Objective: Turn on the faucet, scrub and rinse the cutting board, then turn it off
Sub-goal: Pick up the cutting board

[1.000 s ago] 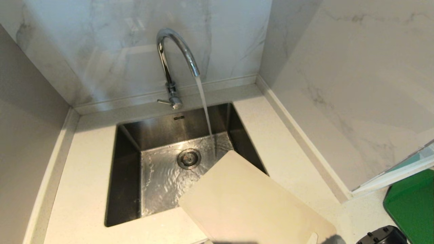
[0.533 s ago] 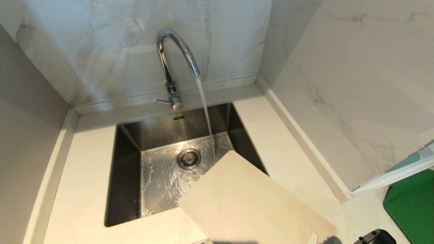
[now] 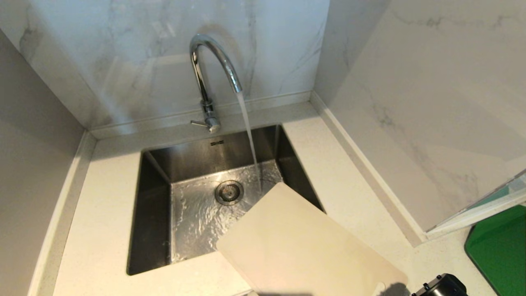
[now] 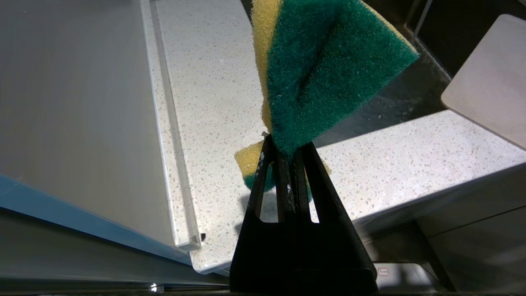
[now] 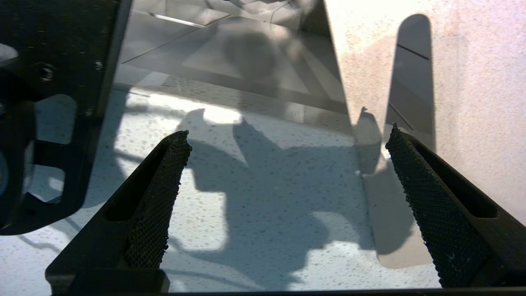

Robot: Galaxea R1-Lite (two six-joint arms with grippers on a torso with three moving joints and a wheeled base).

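Cutting board edge between open right gripper's fingers.

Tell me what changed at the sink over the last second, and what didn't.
Only the right arm's dark housing moved: it slid left along the head view's bottom edge toward the cutting board. Nothing was gripped or released. The board, the faucet with its running water, and the sink look unchanged.

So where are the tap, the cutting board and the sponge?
faucet [image 3: 213,53], head view, on the arched spout.
cutting board [image 3: 304,242], head view, on its flat top face.
sponge [image 4: 328,70], left wrist view, on the green scouring side.
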